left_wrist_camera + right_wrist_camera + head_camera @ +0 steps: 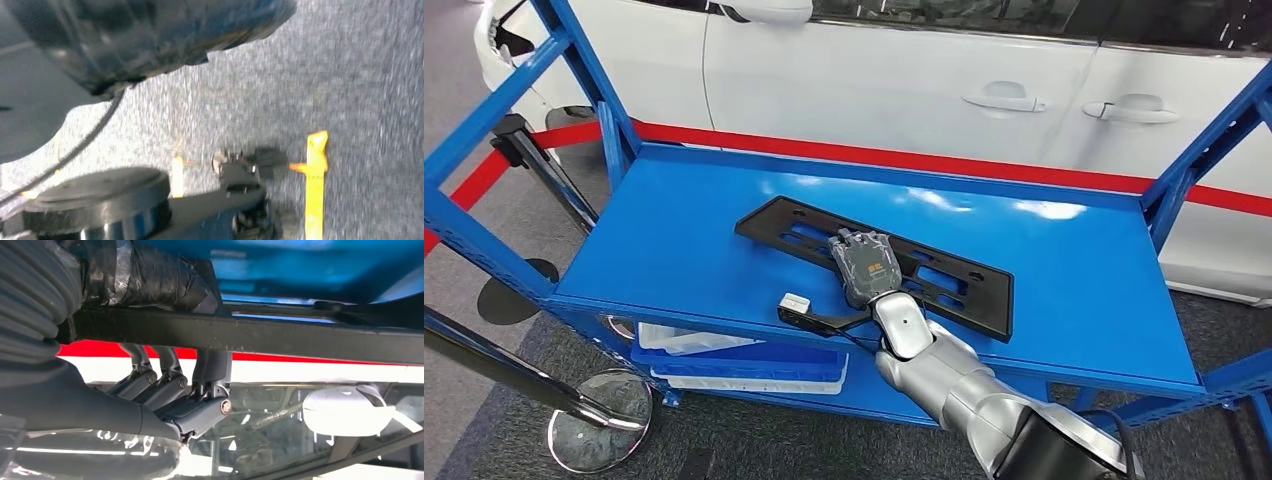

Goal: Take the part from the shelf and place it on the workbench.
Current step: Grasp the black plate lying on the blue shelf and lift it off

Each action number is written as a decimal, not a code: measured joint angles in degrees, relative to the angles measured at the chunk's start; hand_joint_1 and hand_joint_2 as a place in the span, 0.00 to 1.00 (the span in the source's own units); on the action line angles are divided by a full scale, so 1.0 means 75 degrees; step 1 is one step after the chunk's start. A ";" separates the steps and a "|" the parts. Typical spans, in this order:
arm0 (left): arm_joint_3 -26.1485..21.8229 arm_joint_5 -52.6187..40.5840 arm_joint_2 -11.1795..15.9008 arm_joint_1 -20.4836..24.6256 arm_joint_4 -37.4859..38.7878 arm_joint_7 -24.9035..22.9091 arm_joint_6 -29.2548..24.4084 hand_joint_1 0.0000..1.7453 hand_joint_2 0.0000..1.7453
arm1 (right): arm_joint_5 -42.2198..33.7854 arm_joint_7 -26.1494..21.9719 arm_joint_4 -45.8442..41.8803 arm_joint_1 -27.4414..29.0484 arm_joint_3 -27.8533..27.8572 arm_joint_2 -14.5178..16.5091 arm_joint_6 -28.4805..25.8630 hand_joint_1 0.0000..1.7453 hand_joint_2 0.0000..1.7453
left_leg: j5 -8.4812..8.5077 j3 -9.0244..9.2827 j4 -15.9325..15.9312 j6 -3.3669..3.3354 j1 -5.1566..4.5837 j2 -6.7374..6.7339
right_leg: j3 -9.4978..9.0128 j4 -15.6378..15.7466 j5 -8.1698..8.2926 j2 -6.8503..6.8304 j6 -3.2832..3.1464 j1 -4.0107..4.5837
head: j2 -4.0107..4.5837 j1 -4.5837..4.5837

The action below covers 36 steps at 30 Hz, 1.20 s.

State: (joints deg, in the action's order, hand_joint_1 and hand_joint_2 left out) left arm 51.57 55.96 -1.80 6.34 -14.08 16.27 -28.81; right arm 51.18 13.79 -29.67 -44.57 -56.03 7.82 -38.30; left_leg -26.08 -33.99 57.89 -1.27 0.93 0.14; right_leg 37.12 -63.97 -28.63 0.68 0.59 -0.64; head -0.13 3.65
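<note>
The part [944,285] is a long flat black plate with slots, lying at an angle on the blue shelf top [674,240]. My right hand [864,265] lies on its middle, reaching in over its near edge. In the right wrist view the plate's edge [300,340] runs between my dark fingers [165,385] on one face and my tape-wrapped thumb [150,275] on the other, so the hand grips it. A blurred dark shape, likely my left hand [150,40], hangs over the grey floor; its fingers cannot be made out.
Blue shelf uprights [1194,170] stand at the corners. A white car [904,80] and a red barrier belt [924,160] run behind the shelf. A chrome stanchion base [599,420] stands at the near left. White trays in a blue bin [744,362] sit on the lower shelf.
</note>
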 joint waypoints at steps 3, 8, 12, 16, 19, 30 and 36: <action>0.0039 -0.0026 0.0008 0.0013 0.0000 0.0032 -0.0066 0.00 1.00 | 0.0011 -0.0011 -0.0039 0.0060 0.0052 -0.0038 0.0055 1.00 1.00 | -0.0020 0.0011 0.0010 -0.0082 -0.0038 -0.0005 | 0.0699 -0.1424 -0.0561 -0.0011 0.0011 0.0003 | 0.0000 -0.0019; 0.0074 -0.0045 0.0014 0.0021 0.0000 0.0082 -0.0174 0.00 0.75 | 0.0093 -0.0055 -0.0133 0.0099 0.0106 -0.0065 0.0060 1.00 1.00 | -0.0134 0.0053 0.0133 -0.0044 -0.0061 0.0021 | 0.0076 -0.0075 0.0284 -0.0015 -0.0056 0.0004 | 0.0000 -0.0020; 0.0109 -0.0048 0.0027 0.0064 0.0000 0.0295 -0.0267 0.00 1.00 | 0.0616 -0.0175 -0.0388 0.0175 0.0225 -0.0111 -0.0050 1.00 1.00 | -0.0151 0.0021 0.0163 0.0098 -0.0084 0.0030 | -0.0178 0.0461 0.0379 0.0008 -0.0156 0.0036 | 0.0000 -0.0010; 0.0125 -0.0036 0.0059 0.0087 0.0000 0.0587 -0.0308 0.00 1.00 | 0.1581 -0.0390 -0.1015 0.0492 0.0582 -0.0196 -0.0121 1.00 1.00 | -0.0709 -0.0385 0.1037 0.0229 -0.0041 0.0015 | -0.0232 0.0580 0.0446 0.0001 -0.0291 -0.0021 | 0.0000 0.0034; 0.0129 -0.0015 0.0059 0.0093 0.0000 0.0811 -0.0331 0.00 1.00 | 0.2372 -0.0731 -0.1858 0.0871 0.1061 -0.0283 -0.0128 1.00 1.00 | -0.1121 -0.0982 0.2247 0.0301 -0.0023 0.0015 | -0.0237 0.0578 0.0441 0.0004 -0.0316 -0.0014 | 0.0000 0.0047; 0.0125 0.0359 0.0101 0.0058 0.0001 0.1314 -0.0640 0.00 1.00 | 0.2026 -0.1282 -0.6228 0.2096 0.2405 -0.0656 -0.0180 1.00 1.00 | 0.0012 0.0030 -0.0017 -0.0033 -0.0061 0.0014 | -0.0105 0.0218 0.0138 0.0002 -0.0041 0.0018 | 0.0000 0.0029; 0.0118 0.0408 0.0108 0.0015 0.0003 0.1290 -0.0761 0.00 1.00 | 0.1281 -0.1207 -0.7688 0.2550 0.2553 -0.0940 -0.0174 1.00 1.00 | 0.0004 0.0044 0.0017 -0.0118 -0.0065 0.0000 | 0.0550 -0.1243 -0.0348 -0.0011 0.0013 0.0001 | 0.0000 0.0007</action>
State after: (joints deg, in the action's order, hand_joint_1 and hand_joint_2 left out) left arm 52.46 59.02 -0.99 6.46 -14.05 25.95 -34.52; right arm 60.79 4.74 -87.33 -25.44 -36.88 0.77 -39.60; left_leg -26.06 -33.66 58.02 -2.15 0.44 0.14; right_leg 41.24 -73.29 -31.24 0.60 0.69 -0.63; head -0.13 3.70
